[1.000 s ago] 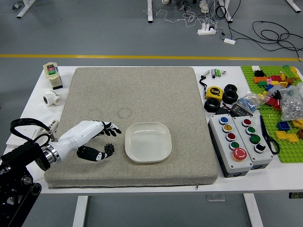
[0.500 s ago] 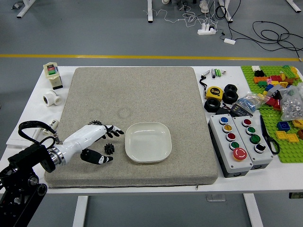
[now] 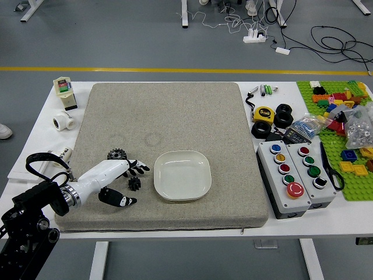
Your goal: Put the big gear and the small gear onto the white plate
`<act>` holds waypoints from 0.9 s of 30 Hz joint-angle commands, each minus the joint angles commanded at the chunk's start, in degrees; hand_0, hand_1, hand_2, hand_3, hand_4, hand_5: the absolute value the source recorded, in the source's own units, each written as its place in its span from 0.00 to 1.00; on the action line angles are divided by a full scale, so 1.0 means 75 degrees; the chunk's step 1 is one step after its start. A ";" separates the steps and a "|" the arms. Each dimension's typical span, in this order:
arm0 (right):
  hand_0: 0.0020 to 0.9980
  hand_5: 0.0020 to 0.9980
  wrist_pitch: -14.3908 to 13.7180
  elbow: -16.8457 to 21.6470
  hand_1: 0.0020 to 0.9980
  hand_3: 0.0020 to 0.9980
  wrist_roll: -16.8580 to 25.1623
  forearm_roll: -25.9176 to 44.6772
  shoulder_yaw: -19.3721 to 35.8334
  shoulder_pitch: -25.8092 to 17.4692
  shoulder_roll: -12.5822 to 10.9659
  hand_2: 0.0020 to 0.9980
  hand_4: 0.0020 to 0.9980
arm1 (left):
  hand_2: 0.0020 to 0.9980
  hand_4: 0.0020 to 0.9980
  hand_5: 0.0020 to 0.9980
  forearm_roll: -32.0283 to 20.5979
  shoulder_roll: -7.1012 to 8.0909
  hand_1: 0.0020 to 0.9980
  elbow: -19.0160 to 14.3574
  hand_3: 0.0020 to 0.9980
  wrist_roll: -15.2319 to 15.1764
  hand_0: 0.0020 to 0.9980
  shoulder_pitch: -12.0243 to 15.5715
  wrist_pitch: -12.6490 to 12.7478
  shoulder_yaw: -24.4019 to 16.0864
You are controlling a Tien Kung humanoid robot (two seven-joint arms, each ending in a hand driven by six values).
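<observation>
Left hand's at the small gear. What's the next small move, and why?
Probably ease the left hand closed on the small gear: from above, it shows between the open thumb and fingers, ungripped, on the grey mat, beside the white plate.

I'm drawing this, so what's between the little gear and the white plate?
In the head view, only bare grey mat separates the small gear from the plate.

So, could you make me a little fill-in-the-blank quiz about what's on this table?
The robot's ____ hand reaches in over the gray mat. The big gear lies farther from the white plate than the ____ one does. The biggest push button in view is colored ____.

Missing words: left; small; red.
</observation>
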 joint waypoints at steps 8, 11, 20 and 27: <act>0.61 0.72 0.0000 0.0000 0.62 0.57 -0.0010 -0.0035 -0.0005 -0.0032 0.0008 0.71 0.78 | 0.52 0.00 0.00 0.0000 0.0025 0.46 0.0130 0.58 0.0128 0.38 -0.0016 0.0074 0.0023; 0.61 0.72 -0.0003 0.0000 0.62 0.57 -0.0011 -0.0032 -0.0013 -0.0046 0.0012 0.71 0.78 | 0.46 0.00 0.00 0.0000 0.0026 0.39 0.0166 0.54 0.0175 0.33 -0.0006 0.0125 0.0030; 0.61 0.72 -0.0005 0.0000 0.61 0.57 -0.0014 -0.0048 -0.0016 -0.0074 0.0018 0.71 0.78 | 0.43 0.00 0.00 0.0000 0.0044 0.37 0.0020 0.52 0.0243 0.30 0.0016 0.0304 0.0040; 0.61 0.72 -0.0005 0.0000 0.62 0.57 -0.0008 -0.0004 -0.0041 -0.0065 0.0013 0.71 0.78 | 0.42 0.00 0.00 0.0000 0.0117 0.35 -0.0513 0.52 0.0289 0.29 -0.0034 0.0595 0.0121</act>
